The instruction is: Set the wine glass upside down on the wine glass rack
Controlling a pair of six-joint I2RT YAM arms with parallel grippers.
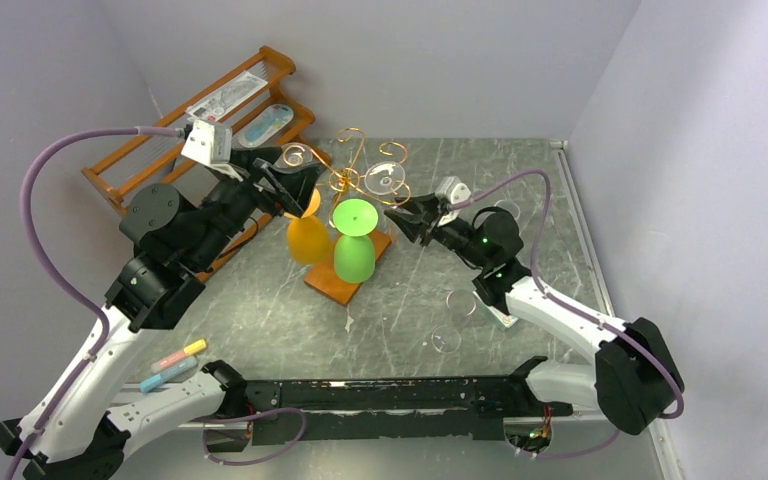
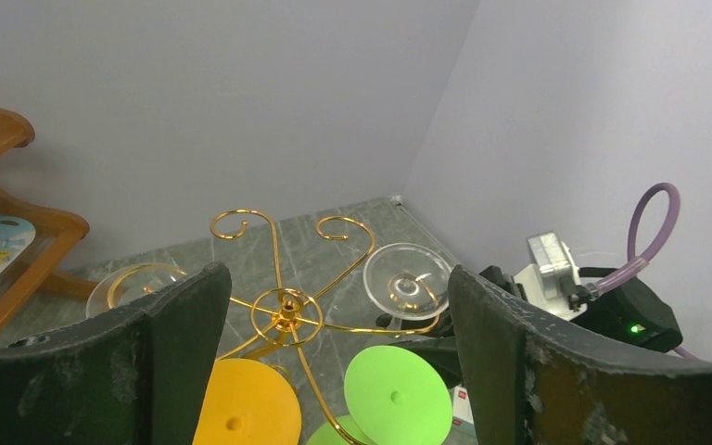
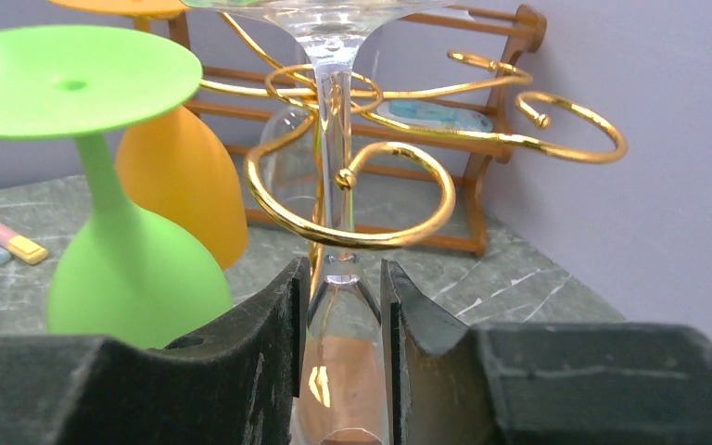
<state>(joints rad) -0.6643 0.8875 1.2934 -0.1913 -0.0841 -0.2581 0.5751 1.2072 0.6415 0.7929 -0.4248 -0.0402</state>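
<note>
The gold wine glass rack [image 1: 352, 172] stands on its orange-brown base [image 1: 332, 285] mid-table. My right gripper [image 1: 406, 218] is shut on a clear wine glass [image 3: 336, 139], held upside down. Its stem passes through a scroll arm [image 3: 352, 236] and its round foot [image 1: 386, 180] lies above the wire. The fingers [image 3: 269, 324] clasp the top of the bowl. The foot also shows in the left wrist view [image 2: 406, 281]. My left gripper [image 1: 295, 190] is open and empty, just left of the rack, its jaws wide apart.
A green glass [image 1: 355, 240] and an orange glass [image 1: 308, 238] hang upside down on the rack. Another clear foot [image 2: 134, 283] shows at the rack's left. Clear glasses [image 1: 458, 303] lie on the table at right. A stepped wooden shelf [image 1: 210, 120] stands back left. Highlighter pens [image 1: 175, 365] lie front left.
</note>
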